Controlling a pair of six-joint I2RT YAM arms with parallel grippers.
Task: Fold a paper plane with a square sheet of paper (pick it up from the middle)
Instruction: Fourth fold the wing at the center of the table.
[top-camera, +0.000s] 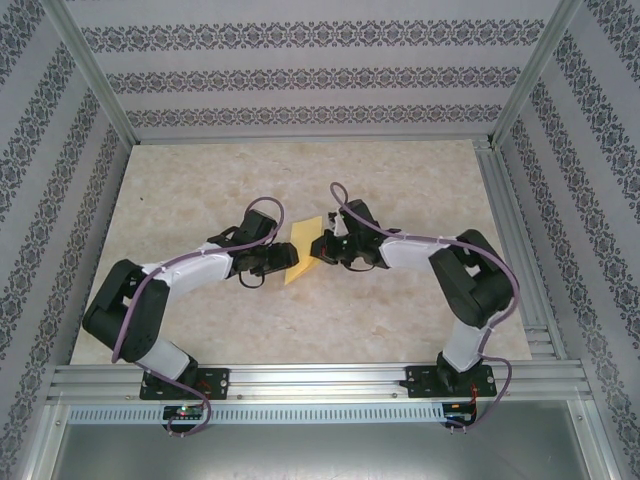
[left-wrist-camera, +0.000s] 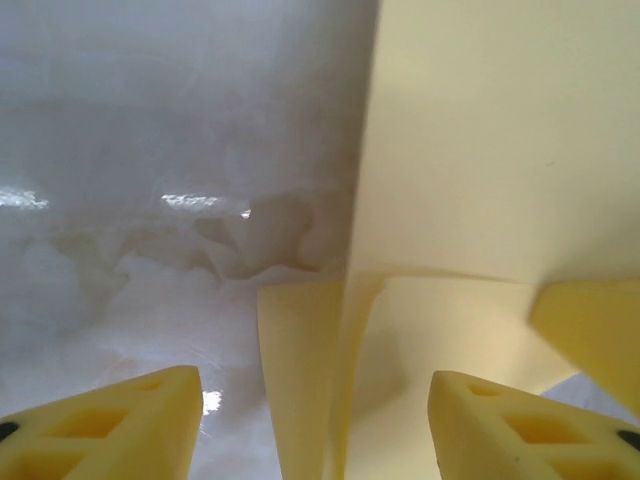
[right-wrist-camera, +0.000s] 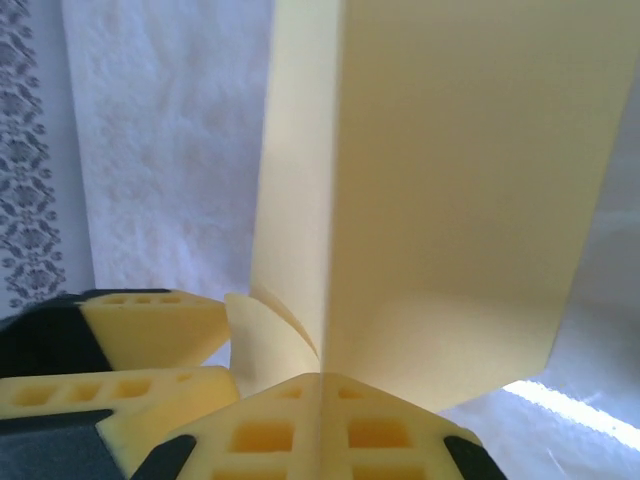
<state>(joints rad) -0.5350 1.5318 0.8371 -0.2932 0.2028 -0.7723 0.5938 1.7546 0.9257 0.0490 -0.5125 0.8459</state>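
On the left of the marble-patterned table (top-camera: 400, 180), seen from above, the left arm (top-camera: 150, 300) is bending in toward the middle, and the left gripper (top-camera: 277, 260) is sitting just beside the left edge of the sheet of paper (top-camera: 303, 250); in the left wrist view its two yellow fingers (left-wrist-camera: 105, 425) are standing well apart, with the paper's lower folds rising in the gap between them and neither pad pressing on it, so this gripper is released; the sheet itself, pale yellow and creased, is standing upright at the centre of the table between the two grippers, one broad panel on edge and narrower flaps curling out below it; whether any part of it is touching the tabletop I cannot tell; just right of the paper, the right gripper (top-camera: 320, 250) is meeting it from the other side, and in the right wrist view its fingers (right-wrist-camera: 270, 430) are pressing together with no gap, clenching the sheet's lower edge where the crease is running down into them; the left gripper's fingers are showing at the lower left of that view, close beside the pinch but apart from it; farther right, the right arm (top-camera: 470, 290) is folding back toward its base on the aluminium rail (top-camera: 320, 380).
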